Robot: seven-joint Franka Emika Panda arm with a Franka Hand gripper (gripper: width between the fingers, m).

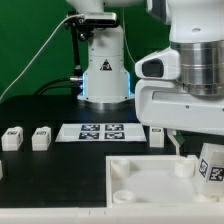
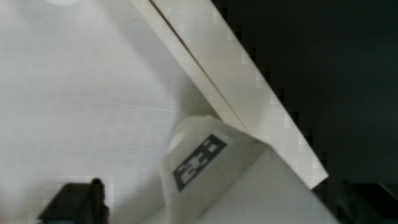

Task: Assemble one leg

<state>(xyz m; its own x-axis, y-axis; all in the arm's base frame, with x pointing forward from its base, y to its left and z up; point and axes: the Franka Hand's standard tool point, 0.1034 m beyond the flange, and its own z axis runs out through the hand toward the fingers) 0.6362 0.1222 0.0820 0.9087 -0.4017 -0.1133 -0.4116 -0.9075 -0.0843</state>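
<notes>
The gripper is open, so it is not gripping anything; the leg [image 1: 212,166] sits just beside it at 4 o'clock, over a corner of the white panel [image 1: 140,185] on the counter [image 1: 40,190]. Its long axis looks near upright, slightly tilted, with the tag facing the camera. Best to straighten it over the socket, then lower gently

The leg [image 2: 201,160] and panel [image 1: 150,195] look smooth, matt white plastic.

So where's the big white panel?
The white panel lies low on the exterior view's right, just in front of the marker board, with a tagged leg at its right end.
</notes>
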